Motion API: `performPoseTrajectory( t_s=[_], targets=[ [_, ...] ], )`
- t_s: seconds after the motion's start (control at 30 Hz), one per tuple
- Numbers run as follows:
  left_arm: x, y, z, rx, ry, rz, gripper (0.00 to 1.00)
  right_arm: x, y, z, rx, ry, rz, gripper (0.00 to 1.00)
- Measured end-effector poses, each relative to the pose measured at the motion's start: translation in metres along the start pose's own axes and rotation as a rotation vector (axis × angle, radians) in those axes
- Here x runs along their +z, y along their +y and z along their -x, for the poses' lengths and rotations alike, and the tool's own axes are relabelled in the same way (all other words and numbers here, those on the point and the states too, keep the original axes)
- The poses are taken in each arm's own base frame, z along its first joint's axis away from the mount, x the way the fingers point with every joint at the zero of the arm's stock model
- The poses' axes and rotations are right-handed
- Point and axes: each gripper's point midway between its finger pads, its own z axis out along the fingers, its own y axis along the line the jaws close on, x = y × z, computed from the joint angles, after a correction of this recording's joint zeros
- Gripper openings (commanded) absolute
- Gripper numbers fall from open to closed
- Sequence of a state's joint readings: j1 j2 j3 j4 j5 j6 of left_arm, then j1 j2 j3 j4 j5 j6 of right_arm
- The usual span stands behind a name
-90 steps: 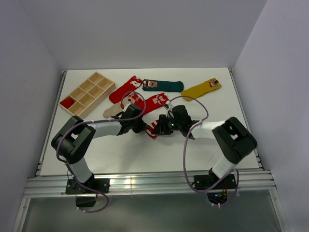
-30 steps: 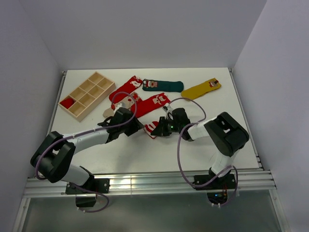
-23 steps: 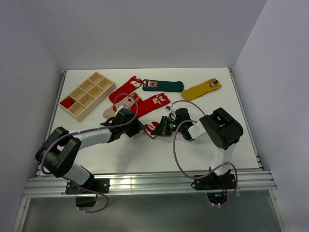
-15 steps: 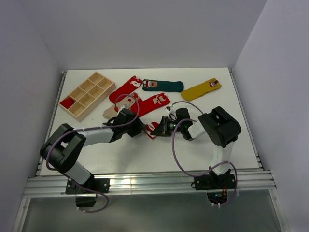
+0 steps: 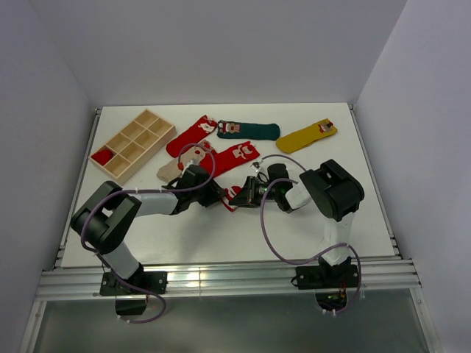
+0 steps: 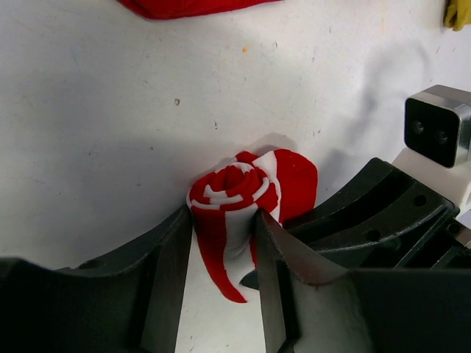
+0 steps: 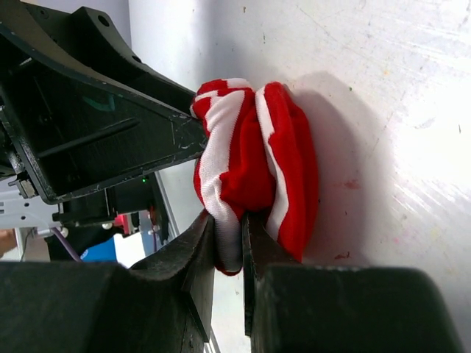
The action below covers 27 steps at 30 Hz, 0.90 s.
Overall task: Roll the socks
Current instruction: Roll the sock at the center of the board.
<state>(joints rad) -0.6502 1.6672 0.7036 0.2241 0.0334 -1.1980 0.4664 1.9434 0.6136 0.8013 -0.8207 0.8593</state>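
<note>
Top external view hides most of the red-and-white striped sock point(image 5: 231, 203). Only a scrap of red shows where the two black arms meet near the middle of the white table point(image 5: 221, 239), and no jaws can be read there.

The left wrist view shows the sock wound into a tight spiral roll lying on the speckled tabletop, its near end cut off behind the fingers. The left gripper point(image 6: 223, 224) clasps it, with one matte black finger against each side.

In the right wrist view, the right gripper point(image 7: 228, 237) pinches a soft knit fold at the roll's edge between nearly closed fingers, whose tips are buried in fabric.

Farther back, other socks lie flat beside a compartmented wooden tray point(image 5: 110, 161):
- a red sock point(image 5: 193, 134)
- a dark green sock point(image 5: 250, 132)
- a mustard sock point(image 5: 307, 136)
- a beige sock point(image 5: 168, 170), partly covered by the left arm
</note>
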Motion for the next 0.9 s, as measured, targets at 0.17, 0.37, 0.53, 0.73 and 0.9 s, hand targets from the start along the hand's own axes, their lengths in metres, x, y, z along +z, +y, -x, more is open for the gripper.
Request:
performPoseTrajectory(
  t_s=[0.17,0.37,0.53,0.73,0.9],
  targets=[
    [0.004,-0.003,0.001,-0.010,0.003,0.001,0.04,0.001,0.000,0.000,-0.002,0.005,0.001,0.17],
    [0.008,-0.010,0.000,-0.008,0.012,-0.004,0.00,-0.007,0.002,0.006,-0.063,-0.030,-0.077,0.45],
    [0.009,-0.011,-0.001,0.006,0.019,0.016,0.00,-0.020,0.010,0.008,-0.174,-0.081,-0.191,0.56],
    [0.008,-0.011,-0.001,0.028,0.019,0.045,0.00,-0.036,0.036,0.023,-0.405,-0.226,-0.336,0.58],
    [0.007,-0.012,-0.003,0.052,0.017,0.061,0.00,-0.034,0.049,0.015,-0.607,-0.275,-0.440,0.59]
  ],
)
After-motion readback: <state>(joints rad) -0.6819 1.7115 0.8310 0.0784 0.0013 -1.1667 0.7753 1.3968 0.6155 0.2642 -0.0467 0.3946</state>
